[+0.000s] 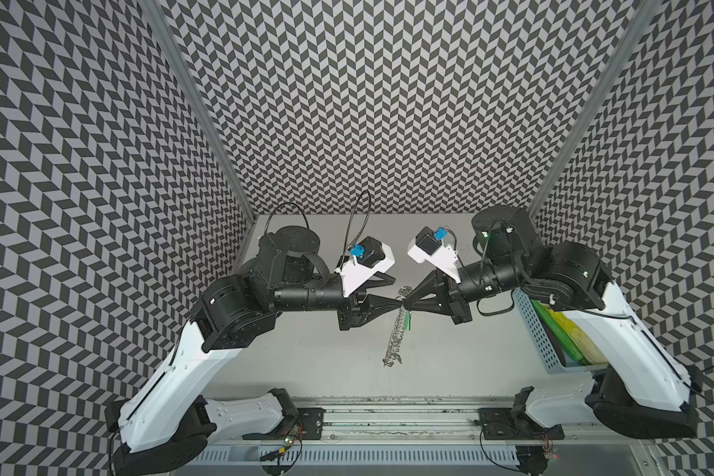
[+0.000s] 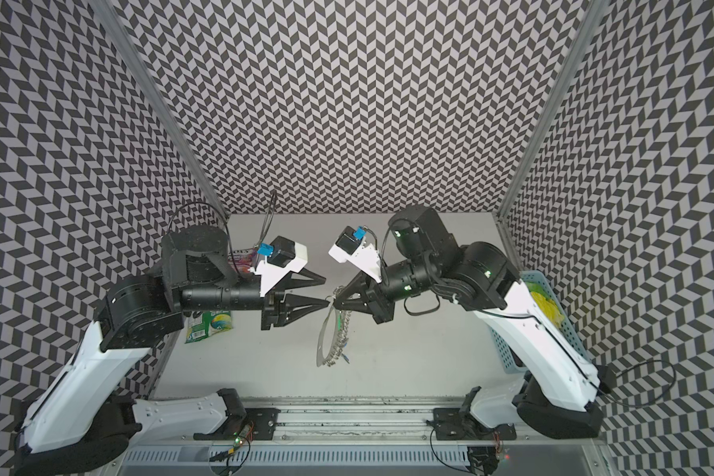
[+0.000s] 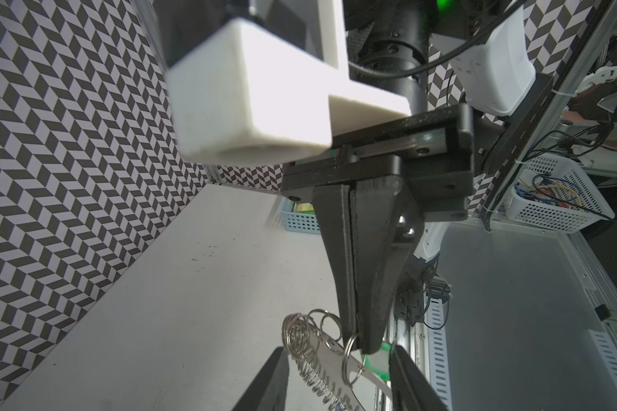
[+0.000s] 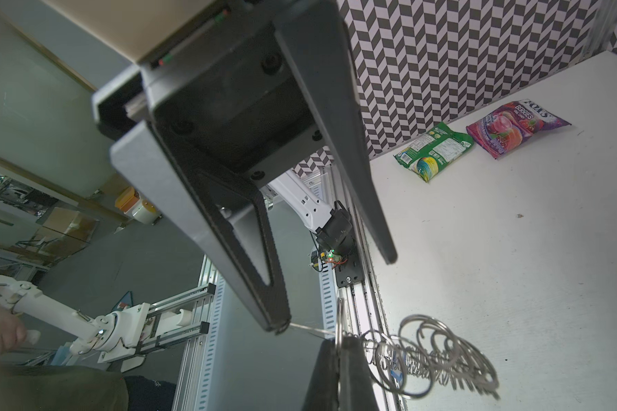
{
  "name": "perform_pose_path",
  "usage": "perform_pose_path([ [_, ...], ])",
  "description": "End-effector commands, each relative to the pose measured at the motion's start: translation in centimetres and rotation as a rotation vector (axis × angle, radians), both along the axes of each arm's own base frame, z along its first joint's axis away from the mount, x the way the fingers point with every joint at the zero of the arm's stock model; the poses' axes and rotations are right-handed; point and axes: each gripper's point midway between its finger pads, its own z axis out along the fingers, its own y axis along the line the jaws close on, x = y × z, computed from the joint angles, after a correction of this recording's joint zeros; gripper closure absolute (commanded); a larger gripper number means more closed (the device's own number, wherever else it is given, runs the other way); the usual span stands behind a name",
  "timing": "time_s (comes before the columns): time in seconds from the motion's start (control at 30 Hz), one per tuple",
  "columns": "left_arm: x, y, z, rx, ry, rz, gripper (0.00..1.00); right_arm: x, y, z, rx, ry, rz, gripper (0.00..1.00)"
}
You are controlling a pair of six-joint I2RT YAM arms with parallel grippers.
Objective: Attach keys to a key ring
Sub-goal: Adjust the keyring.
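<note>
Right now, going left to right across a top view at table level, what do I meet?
Green snack bag → left hand → right hand → blue basket. The key ring hangs where both hands meet, so its place in the order is unclear.

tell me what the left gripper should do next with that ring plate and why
Probably close the left gripper on the upper end of the key ring. The right gripper is shut on that end and holds it up, the green tag beside its rings; the left jaws stand apart next to it, one fingertip at the plate's edge. A second hold would likely steady it.
</note>
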Motion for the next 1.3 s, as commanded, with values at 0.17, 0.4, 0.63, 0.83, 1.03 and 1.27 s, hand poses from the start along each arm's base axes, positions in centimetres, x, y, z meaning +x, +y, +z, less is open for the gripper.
perform_pose_path([
  [0.17,-1.6,-0.1,0.1,-0.019,0.042,-0.075,0.64,-0.6,-0.1,2.3,0.066,-0.048,0.010,1.00],
  [0.4,-2.1,-0.5,-0.5,-0.015,0.081,-0.106,0.70,-0.6,0.0,2.4,0.069,-0.052,0.014,1.00],
  [0.63,-2.1,-0.6,-0.1,-0.034,0.079,-0.107,0.82,-0.7,0.2,2.3,0.070,-0.052,0.025,1.00],
  [0.83,-2.4,-1.0,-0.6,-0.034,0.116,-0.134,0.90,-0.5,0.1,2.3,0.070,-0.063,0.017,1.00],
  [1.03,-2.9,-0.9,-0.6,-0.039,0.150,-0.146,0.85,-0.4,-0.1,2.7,0.082,-0.090,0.004,1.00],
  [1.27,-3.2,-0.7,-0.6,-0.047,0.179,-0.146,0.84,-0.2,-0.4,3.2,0.091,-0.117,-0.011,1.00],
])
